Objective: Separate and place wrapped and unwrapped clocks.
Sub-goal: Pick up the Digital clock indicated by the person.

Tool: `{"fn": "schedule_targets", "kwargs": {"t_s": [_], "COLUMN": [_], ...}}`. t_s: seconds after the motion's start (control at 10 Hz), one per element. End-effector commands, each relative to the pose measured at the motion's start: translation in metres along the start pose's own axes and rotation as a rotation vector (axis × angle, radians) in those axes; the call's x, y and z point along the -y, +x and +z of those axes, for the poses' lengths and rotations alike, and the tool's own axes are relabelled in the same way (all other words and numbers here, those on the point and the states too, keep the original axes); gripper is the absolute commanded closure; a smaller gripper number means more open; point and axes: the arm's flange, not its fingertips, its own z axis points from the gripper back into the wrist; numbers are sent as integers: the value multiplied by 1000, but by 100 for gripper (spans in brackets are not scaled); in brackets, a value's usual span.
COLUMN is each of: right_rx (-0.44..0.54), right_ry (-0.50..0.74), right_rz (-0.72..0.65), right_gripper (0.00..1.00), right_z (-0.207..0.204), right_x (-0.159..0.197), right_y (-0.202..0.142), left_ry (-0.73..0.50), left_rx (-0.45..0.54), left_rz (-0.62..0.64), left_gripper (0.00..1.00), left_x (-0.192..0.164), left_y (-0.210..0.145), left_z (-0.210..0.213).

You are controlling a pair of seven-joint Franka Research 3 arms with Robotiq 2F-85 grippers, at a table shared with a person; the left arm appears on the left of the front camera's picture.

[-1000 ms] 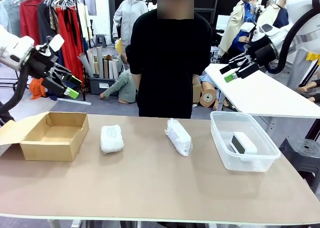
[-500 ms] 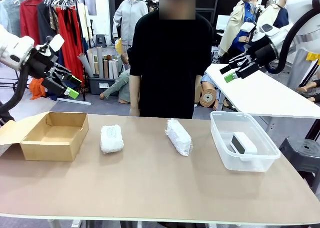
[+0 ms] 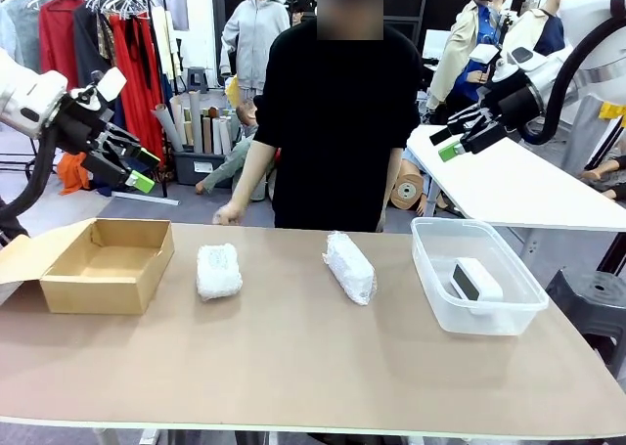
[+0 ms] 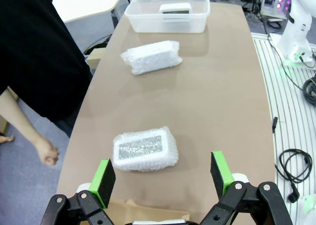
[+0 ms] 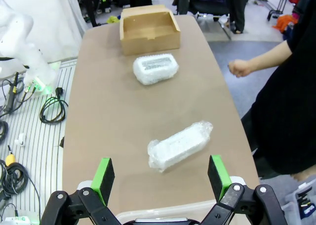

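While both arms hang parked, front view has one change: the person's hand [image 3: 229, 213] has come up to the table edge, just beyond the near bundle [image 3: 218, 270], which lies right beside the cardboard box [image 3: 103, 289]. Far bundle [image 3: 349, 266] lies further right of the box. Bare clock [image 3: 475, 280] sits in the clear tub [image 3: 489, 318], furthest from the box. Left gripper [image 3: 144, 169] is above the box, right gripper [image 3: 445, 144] far right of it, both wide and empty.

Left wrist view: hand fisted, clear of the near bundle.

Right wrist view: same, nothing visible inside the box.

Likely the person moves first, and both wrapped clocks are unsorted.
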Motion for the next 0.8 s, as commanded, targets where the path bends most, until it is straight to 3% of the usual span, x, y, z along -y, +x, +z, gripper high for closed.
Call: {"fn": "schedule_targets", "kwargs": {"t_s": [0.0, 0.7], "right_rx": [3, 3], "right_ry": [-1, -1], "right_rz": [1, 1], "right_gripper": [0, 0], "right_z": [0, 0], "right_x": [0, 0], "right_y": [1, 1], "left_ry": [1, 1], "left_rx": [10, 10], "left_rz": [2, 2], "left_gripper": [0, 0], "left_x": [1, 1], "left_y": [2, 2], "left_z": [1, 1]}}
